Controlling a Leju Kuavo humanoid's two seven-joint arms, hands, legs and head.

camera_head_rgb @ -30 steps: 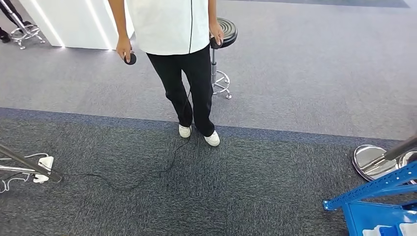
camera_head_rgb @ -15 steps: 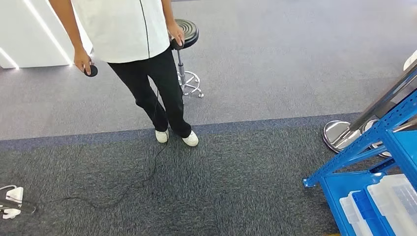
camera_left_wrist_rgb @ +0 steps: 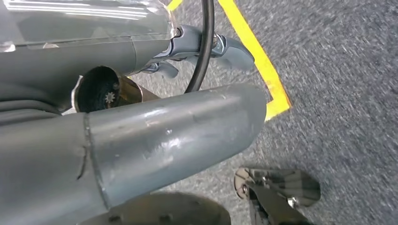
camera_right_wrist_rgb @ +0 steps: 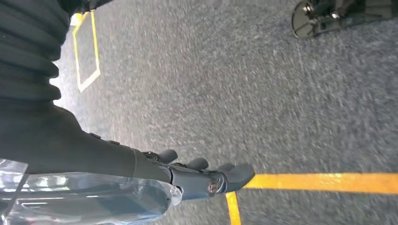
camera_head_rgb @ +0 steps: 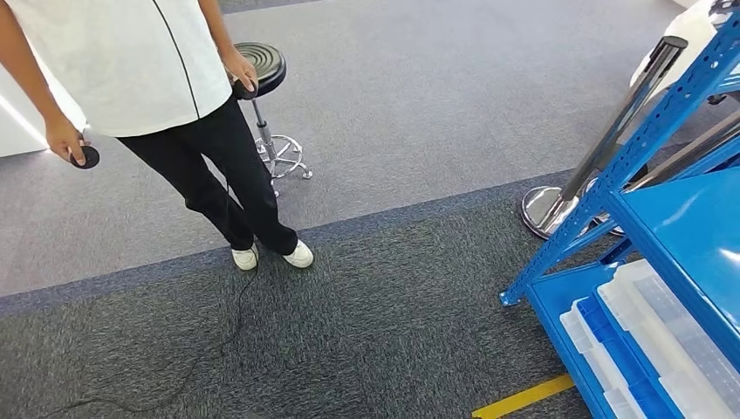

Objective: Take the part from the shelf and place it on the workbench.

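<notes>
A blue metal shelf (camera_head_rgb: 670, 215) stands at the right edge of the head view. On its lower level lie clear plastic boxes (camera_head_rgb: 656, 325) with blue inserts; what is inside them is too small to tell. My left hand (camera_left_wrist_rgb: 212, 46) hangs over grey carpet with its fingers apart and nothing in them. My right hand (camera_right_wrist_rgb: 206, 177) also hangs over the carpet, fingers stretched out and empty. Both hands are far from the shelf.
A person (camera_head_rgb: 166, 78) in a white top and black trousers stands at the left, holding small black objects. A black stool (camera_head_rgb: 262, 63) is behind them. A cable (camera_head_rgb: 229, 327) trails across the carpet. A chrome stand base (camera_head_rgb: 543, 210) sits by the shelf post. Yellow floor tape (camera_head_rgb: 522, 397) runs nearby.
The whole picture has swung to the right: the camera has turned. The blue shelf and its boxes take up more of the right side, and the person sits further left in the picture.
</notes>
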